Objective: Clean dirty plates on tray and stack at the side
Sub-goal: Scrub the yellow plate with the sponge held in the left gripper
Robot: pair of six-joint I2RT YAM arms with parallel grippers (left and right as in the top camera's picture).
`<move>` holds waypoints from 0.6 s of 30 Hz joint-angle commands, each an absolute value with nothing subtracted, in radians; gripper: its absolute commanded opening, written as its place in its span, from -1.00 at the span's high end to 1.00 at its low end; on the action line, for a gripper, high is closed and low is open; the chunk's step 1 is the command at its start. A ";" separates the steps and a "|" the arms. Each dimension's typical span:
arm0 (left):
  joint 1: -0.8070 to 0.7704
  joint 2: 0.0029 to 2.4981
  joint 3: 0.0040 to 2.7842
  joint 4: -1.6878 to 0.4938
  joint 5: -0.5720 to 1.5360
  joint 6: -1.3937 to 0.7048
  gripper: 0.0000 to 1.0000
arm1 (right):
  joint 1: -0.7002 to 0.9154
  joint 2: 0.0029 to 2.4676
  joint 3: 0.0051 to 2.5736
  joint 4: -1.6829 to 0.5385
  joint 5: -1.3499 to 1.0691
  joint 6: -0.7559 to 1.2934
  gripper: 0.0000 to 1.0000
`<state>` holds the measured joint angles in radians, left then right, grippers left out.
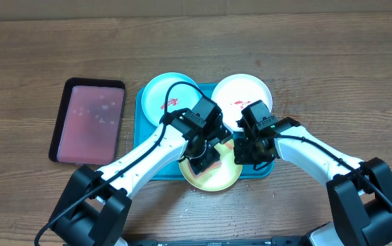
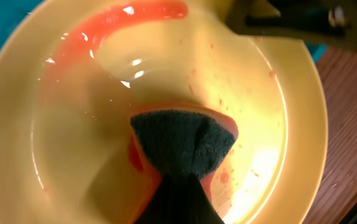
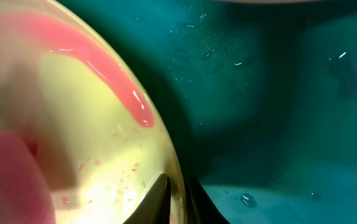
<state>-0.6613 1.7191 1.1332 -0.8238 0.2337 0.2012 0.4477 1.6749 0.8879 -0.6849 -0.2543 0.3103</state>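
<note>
Yellow-green plate [image 1: 225, 176] at tray [image 1: 140, 130] front edge, red sauce pooled inside. Left gripper [image 1: 206, 160] pinches sponge [image 2: 181, 140] onto plate floor; right gripper [image 3: 175, 196] clamps its rim. Behind on tray: blue plate [image 1: 160, 96], white plate [image 1: 247, 92].

I've got a small black-rimmed tray [image 1: 88, 121] at 9 o'clock in the overhead view. It holds pinkish liquid with pale specks, long side running 12 to 6. A wooden table [image 1: 319, 55] sits under everything. Near centre is a sponge [image 2: 185, 146] with a dark scouring face and an orange body.
</note>
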 commanded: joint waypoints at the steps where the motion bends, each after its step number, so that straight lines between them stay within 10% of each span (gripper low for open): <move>1: -0.661 1.730 1.119 -0.825 0.252 0.380 0.92 | 0.454 1.680 0.884 -0.686 -0.236 0.307 0.79; 18: -0.662 1.790 1.114 -0.759 0.212 0.426 0.92 | 0.455 1.680 0.884 -0.701 -0.237 0.319 0.85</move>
<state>-0.6613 1.7508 1.1172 -0.7555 0.2054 0.4004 0.4477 1.6749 0.8883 -0.6930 -0.2588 0.3161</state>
